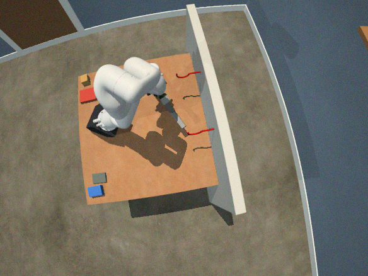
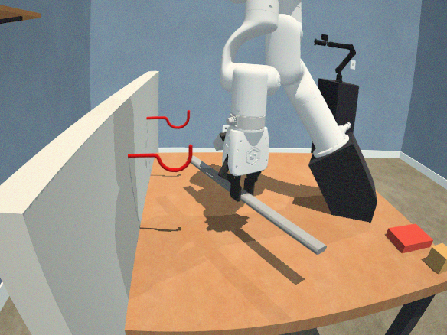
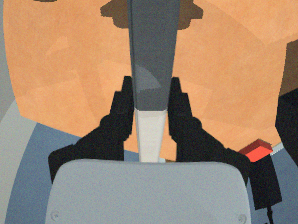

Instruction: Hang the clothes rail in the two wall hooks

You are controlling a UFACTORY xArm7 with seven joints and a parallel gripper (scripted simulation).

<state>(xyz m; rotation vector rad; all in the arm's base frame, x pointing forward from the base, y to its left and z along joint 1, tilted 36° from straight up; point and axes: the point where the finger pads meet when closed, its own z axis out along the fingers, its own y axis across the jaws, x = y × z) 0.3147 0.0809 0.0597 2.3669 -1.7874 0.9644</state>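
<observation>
The grey clothes rail (image 2: 260,208) is a long bar held in the air above the wooden table, tilted. My gripper (image 2: 242,193) is shut on it near its middle. In the wrist view the rail (image 3: 154,50) runs straight ahead between the black fingers. Two red hooks stick out of the white wall: the near one (image 2: 168,158) and the far one (image 2: 172,119). The rail's far end lies close by the far hook's tip, below the hook's height. From above, the rail (image 1: 174,114) points toward that hook (image 1: 201,131); the other hook (image 1: 188,74) is the near one.
The white wall (image 2: 76,183) stands along the table's left edge. The arm's black base (image 2: 344,176) is at the back right. A red block (image 2: 409,237) and a tan block (image 2: 438,258) lie at the right edge. A grey block (image 1: 99,178) and a blue block (image 1: 95,191) lie at another corner.
</observation>
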